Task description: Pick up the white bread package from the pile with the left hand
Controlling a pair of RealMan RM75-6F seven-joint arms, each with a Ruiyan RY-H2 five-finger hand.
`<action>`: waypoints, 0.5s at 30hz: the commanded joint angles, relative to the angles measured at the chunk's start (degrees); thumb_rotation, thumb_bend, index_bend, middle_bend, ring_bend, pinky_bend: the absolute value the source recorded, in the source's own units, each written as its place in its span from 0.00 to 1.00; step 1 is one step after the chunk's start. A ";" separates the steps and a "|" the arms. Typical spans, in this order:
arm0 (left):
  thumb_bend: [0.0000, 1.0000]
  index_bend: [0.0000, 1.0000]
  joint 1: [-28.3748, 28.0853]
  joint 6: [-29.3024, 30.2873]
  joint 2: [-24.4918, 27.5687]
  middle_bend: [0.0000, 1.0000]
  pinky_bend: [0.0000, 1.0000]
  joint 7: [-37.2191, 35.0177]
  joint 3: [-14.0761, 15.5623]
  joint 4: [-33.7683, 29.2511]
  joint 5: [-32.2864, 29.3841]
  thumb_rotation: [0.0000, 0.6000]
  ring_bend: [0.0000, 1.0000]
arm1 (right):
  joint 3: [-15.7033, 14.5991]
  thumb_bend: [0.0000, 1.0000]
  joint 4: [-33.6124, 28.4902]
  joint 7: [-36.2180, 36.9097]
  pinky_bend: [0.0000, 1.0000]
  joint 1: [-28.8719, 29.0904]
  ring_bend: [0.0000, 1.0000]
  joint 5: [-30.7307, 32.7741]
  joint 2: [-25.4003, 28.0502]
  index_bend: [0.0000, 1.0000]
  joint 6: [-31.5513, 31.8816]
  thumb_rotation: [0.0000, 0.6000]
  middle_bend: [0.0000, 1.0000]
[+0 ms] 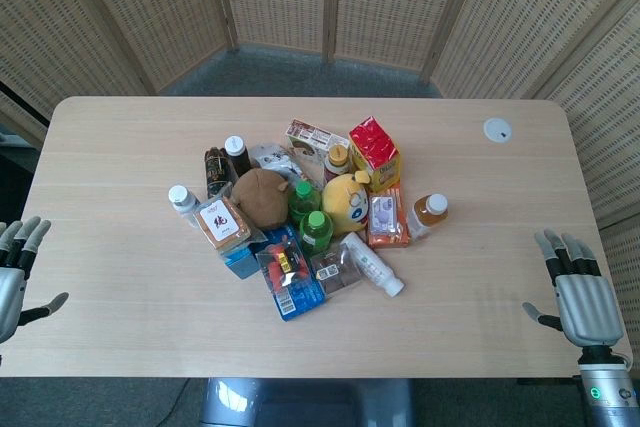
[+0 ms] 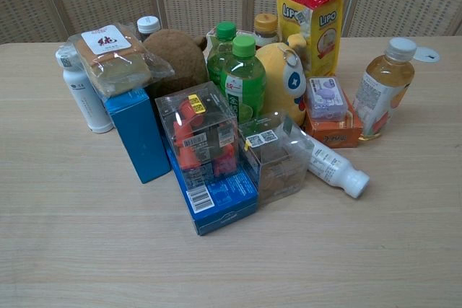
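The bread pack [image 1: 221,223] lies on the left side of the pile, near the middle of the table [image 1: 120,147]. It is a clear wrapper with a white label, resting on top of a blue box [image 2: 137,135] and leaning against the brown plush [image 2: 175,55]; a white bottle [image 2: 81,91] stands just beside it. Being on top and at the pile's left flank, it is exposed to an approach from that side, which probably explains why the left hand is assigned.

The left hand [image 1: 15,267] sits at the table's left edge, near the front corner, well apart from the pile, fingers spread and holding nothing. The right hand [image 1: 578,292] rests by the right edge, likewise splayed and empty. The chest view shows neither hand. The reach has not yet begun; the grasp should probably come from above to avoid toppling the bottle.
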 commanded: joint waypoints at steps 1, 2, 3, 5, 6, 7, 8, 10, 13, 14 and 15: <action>0.00 0.00 -0.09 -0.40 -0.13 0.00 0.00 0.43 0.24 -0.01 0.19 1.00 0.00 | 0.01 0.00 0.17 -0.08 0.00 -0.02 0.00 0.07 0.00 0.00 0.04 1.00 0.00; 0.00 0.00 -0.12 -0.49 -0.25 0.00 0.00 0.70 0.28 0.05 0.24 1.00 0.00 | -0.02 0.00 0.20 -0.05 0.00 -0.01 0.00 0.07 -0.01 0.00 0.00 1.00 0.00; 0.00 0.00 -0.15 -0.57 -0.32 0.00 0.00 0.84 0.33 0.06 0.29 1.00 0.00 | -0.03 0.00 0.17 0.08 0.00 0.00 0.00 0.08 0.01 0.00 -0.04 1.00 0.00; 0.00 0.00 -0.26 -0.81 -0.38 0.00 0.00 0.82 0.43 0.11 0.47 1.00 0.00 | -0.05 0.00 0.15 0.15 0.00 0.03 0.00 -0.07 0.06 0.00 0.01 1.00 0.00; 0.00 0.00 -0.43 -1.04 -0.42 0.00 0.00 0.54 0.45 0.21 0.64 1.00 0.00 | -0.06 0.00 0.10 0.20 0.00 0.02 0.00 -0.12 0.08 0.00 0.06 1.00 0.00; 0.00 0.00 -0.72 -1.38 -0.50 0.00 0.00 0.00 0.45 0.37 0.89 1.00 0.00 | -0.06 0.00 0.00 0.31 0.00 -0.01 0.00 -0.13 0.11 0.00 0.14 1.00 0.00; 0.00 0.00 -1.36 -2.04 -0.60 0.00 0.00 -1.23 0.46 0.66 1.57 1.00 0.00 | -0.04 0.00 -0.08 0.42 0.00 -0.07 0.00 -0.10 0.15 0.00 0.23 1.00 0.00; 0.00 0.00 -3.14 -3.52 -0.63 0.00 0.00 -3.56 0.44 1.30 3.67 1.00 0.00 | -0.04 0.00 0.03 0.40 0.00 -0.06 0.00 0.03 0.21 0.00 0.16 1.00 0.00; 0.00 0.00 -7.35 -6.53 -0.45 0.00 0.00 -5.68 -0.27 1.90 7.50 1.00 0.00 | 0.00 0.00 0.16 0.70 0.00 0.06 0.00 0.30 0.22 0.00 -0.20 1.00 0.00; 0.00 0.00 -8.92 -7.76 -0.39 0.00 0.00 -6.46 -0.63 1.94 8.52 1.00 0.00 | 0.00 0.00 0.17 0.74 0.00 0.09 0.00 0.27 0.22 0.00 -0.22 1.00 0.00; 0.00 0.00 -10.51 -9.08 -0.34 0.00 0.00 -7.31 -0.97 1.90 9.43 1.00 0.00 | -0.01 0.00 0.17 0.76 0.00 0.09 0.00 0.20 0.23 0.00 -0.19 1.00 0.00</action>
